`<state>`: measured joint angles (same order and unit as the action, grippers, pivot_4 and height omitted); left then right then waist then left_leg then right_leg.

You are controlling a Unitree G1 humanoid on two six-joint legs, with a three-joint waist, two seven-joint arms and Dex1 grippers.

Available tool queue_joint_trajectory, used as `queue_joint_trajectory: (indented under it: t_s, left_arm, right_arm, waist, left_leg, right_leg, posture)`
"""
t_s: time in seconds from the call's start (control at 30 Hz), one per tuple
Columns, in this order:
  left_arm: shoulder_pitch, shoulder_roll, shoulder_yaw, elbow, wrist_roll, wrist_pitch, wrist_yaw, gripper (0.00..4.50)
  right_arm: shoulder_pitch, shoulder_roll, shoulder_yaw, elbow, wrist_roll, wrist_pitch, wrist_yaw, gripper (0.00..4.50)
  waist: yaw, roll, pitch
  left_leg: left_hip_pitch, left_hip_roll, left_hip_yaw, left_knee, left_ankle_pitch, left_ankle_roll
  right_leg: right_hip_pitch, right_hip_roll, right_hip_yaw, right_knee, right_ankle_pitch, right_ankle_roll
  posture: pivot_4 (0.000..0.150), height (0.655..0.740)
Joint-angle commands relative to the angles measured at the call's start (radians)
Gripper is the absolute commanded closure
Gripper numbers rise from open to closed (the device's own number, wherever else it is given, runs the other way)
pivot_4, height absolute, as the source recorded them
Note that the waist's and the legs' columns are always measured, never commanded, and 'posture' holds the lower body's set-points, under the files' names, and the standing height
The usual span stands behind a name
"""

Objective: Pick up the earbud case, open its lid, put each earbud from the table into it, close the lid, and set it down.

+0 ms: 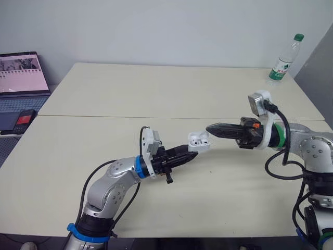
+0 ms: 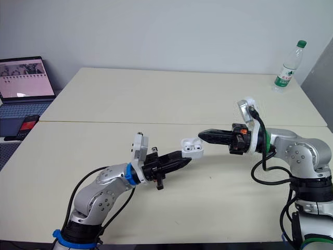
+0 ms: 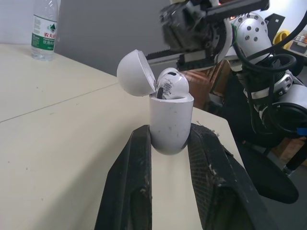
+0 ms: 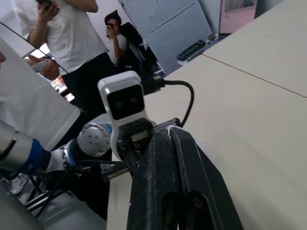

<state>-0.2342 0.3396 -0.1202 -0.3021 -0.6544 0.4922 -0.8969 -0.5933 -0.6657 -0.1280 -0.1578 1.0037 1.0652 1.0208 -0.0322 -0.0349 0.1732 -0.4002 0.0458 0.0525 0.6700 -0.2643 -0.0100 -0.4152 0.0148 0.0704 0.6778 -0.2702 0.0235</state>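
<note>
The white earbud case is held above the table, upright, with its lid swung open. My left gripper is shut on the case's lower body, one black finger on each side. A white earbud sits in the case's mouth. My right gripper is shut, its fingers pressed together with nothing visible between them. Its tip points at the case from the right and hovers just beside the open top, a small gap apart.
The cream table has a seam across its middle. A plastic water bottle stands at the far right corner. A laptop and a dark device lie off the table's left. People stand beyond my left arm.
</note>
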Motion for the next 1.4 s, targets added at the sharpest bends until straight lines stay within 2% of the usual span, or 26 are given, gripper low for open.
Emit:
queue_joint_trajectory:
  t_s: [0.03,0.2,0.37,1.07,1.23,1.4]
  left_arm:
    - [-0.023,-0.003,0.0,-0.009,-0.008,0.011,0.007,3.8]
    - [-0.03,-0.002,-0.01,-0.004,-0.004,0.003,-0.011,3.8]
    - [-0.036,0.001,-0.012,-0.004,-0.015,0.006,-0.032,3.8]
    - [-0.032,0.009,-0.024,-0.006,-0.01,0.046,-0.033,3.8]
    - [-0.04,0.004,-0.04,0.013,0.01,0.113,0.031,3.8]
    - [-0.112,-0.054,-0.048,0.056,0.032,0.24,0.189,3.8]
  right_arm:
    - [0.005,-0.017,-0.049,-0.018,0.007,-0.017,-0.025,4.47]
    - [0.025,-0.008,-0.038,0.019,-0.089,-0.074,-0.108,4.47]
    - [0.051,-0.02,0.017,0.011,-0.144,-0.072,-0.101,4.47]
    - [0.093,-0.096,-0.017,-0.11,0.023,0.001,0.044,4.47]
    - [0.11,-0.097,-0.026,-0.076,-0.033,-0.041,-0.01,4.47]
    - [0.176,-0.088,0.001,-0.083,-0.19,-0.181,-0.073,4.47]
  waist:
    - [0.0,0.0,0.0]
    - [0.0,0.0,0.0]
    - [0.0,0.0,0.0]
    - [0.0,0.0,0.0]
    - [0.0,0.0,0.0]
    - [0.003,0.0,0.0]
  left_leg:
    - [0.0,0.0,0.0,0.0,0.0,0.0]
    - [0.0,0.0,0.0,0.0,0.0,0.0]
    - [0.0,0.0,0.0,0.0,0.0,0.0]
    - [0.0,0.0,0.0,0.0,0.0,0.0]
    - [0.0,0.0,0.0,0.0,0.0,0.0]
    - [0.0,0.0,0.0,0.0,0.0,0.0]
  right_leg:
    - [0.0,0.0,0.0,0.0,0.0,0.0]
    - [0.0,0.0,0.0,0.0,-0.001,0.001]
    - [0.0,0.0,0.0,0.0,-0.001,0.001]
    - [0.0,0.0,0.0,0.0,-0.001,0.002]
    - [0.0,0.0,0.0,0.0,-0.002,0.003]
    - [0.0,0.0,0.0,0.0,-0.002,0.004]
  posture:
    - [0.15,0.7362]
    - [0.15,0.7362]
    - [0.15,0.7362]
    - [0.15,0.7362]
    - [0.15,0.7362]
    - [0.15,0.7362]
